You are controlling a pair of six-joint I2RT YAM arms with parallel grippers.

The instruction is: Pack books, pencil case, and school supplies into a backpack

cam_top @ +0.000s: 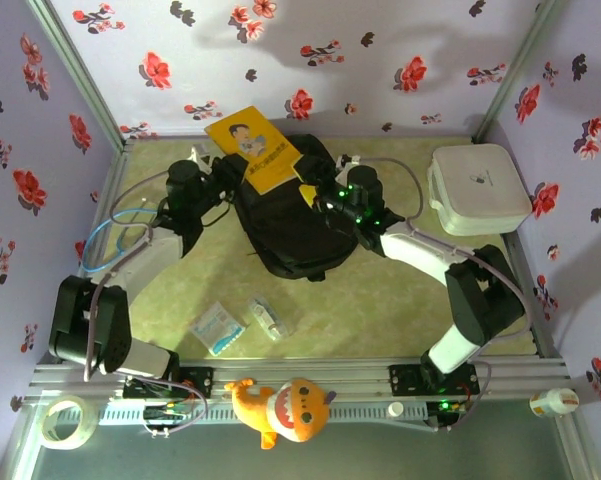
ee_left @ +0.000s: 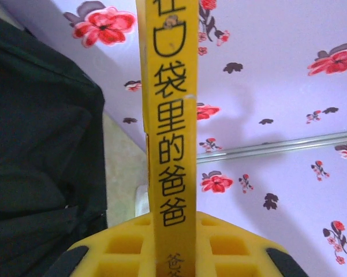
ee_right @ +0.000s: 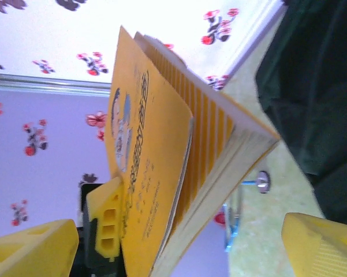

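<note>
The yellow-green table carries the black backpack at its middle, a white box at the far right, and near the front edge a pale packet just beside the clear pencil case.

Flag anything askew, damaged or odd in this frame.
The yellow book, pinched at one edge by the left end effector, is gaping: its front cover hangs away from the pages. It sits tilted over the backpack, not yet inside. The right end effector stands open around it.
</note>
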